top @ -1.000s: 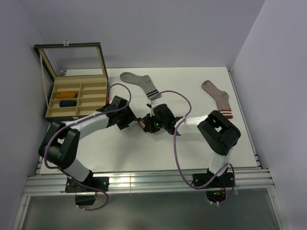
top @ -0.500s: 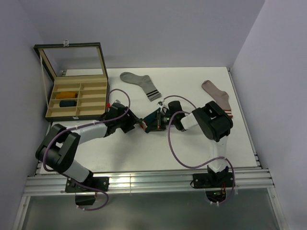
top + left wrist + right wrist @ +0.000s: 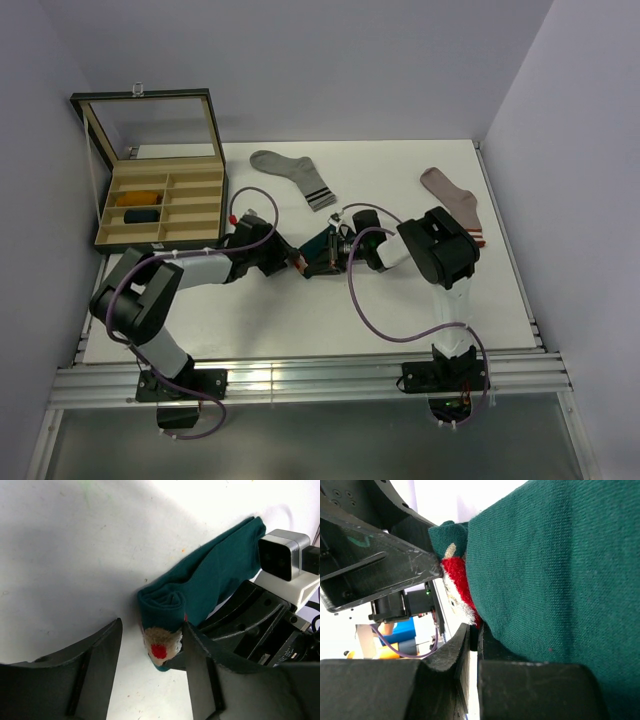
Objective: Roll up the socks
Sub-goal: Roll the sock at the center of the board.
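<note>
Left pincer [image 3: 151, 630] wide around rolled teal sock [image 3: 215, 575], right pincer [image 3: 474, 630] closed, seemingly pinching it, grey sock [image 3: 285, 165] nearby

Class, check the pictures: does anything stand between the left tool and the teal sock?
Nothing visible does. The teal sock has its rolled end lying between the open fingers of the left tool, close beside one of them.
</note>
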You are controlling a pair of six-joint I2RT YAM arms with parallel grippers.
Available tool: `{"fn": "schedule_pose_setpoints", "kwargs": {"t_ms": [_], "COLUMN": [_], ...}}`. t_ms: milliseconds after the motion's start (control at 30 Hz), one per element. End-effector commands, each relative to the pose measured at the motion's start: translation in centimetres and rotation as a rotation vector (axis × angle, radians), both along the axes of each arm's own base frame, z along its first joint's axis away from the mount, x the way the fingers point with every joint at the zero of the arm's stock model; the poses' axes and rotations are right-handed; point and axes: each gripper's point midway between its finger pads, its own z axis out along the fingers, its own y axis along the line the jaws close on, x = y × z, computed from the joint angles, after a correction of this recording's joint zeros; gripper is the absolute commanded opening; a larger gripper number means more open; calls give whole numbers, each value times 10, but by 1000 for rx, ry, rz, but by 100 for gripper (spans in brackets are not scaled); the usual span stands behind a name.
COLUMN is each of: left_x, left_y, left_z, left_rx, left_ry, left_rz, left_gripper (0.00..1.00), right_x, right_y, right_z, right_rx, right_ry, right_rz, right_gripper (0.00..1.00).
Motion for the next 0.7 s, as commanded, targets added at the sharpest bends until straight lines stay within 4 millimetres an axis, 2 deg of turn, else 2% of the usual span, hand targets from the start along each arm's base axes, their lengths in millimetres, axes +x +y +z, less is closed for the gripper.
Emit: {"fn": "schedule_pose_setpoints", "kwargs": {"t_ms": [0,133,400,433,500,533,600,667], "left_x": [5,3,-5,-12,-11,-14,-15,-17], "left_y": [0,4,16,21,21,23,23,24], "left_z": [-9,-20,-46,-53,-54,-55,-52,-47], "left_rx": [19,46,144,176,198,214,234,262], "left_ry": [13,43,147,189,201,215,220,236], "left_rz": [17,33,54,50,39,34,14,-10], "left_gripper": [56,52,30,27,21,18,12,7], "right_x": [-8,-8,-3,-1,0,-1,8,8], "right_y": [-8,-9,-14,-16,-19,-21,-28,-31], "right_z": [-30,-33,-30,-23,-22,-14,-12,3], "right_rx": [-84,-99,-167,-176,-220,-233,-305,-344], "right_ry": [105,110,55,12,-24,-69,-146,-263], "right_rz": [-16,-12,-30,-29,-45,-45,-95,-108], "right_gripper": [2,2,7,9,16,19,27,36]}}
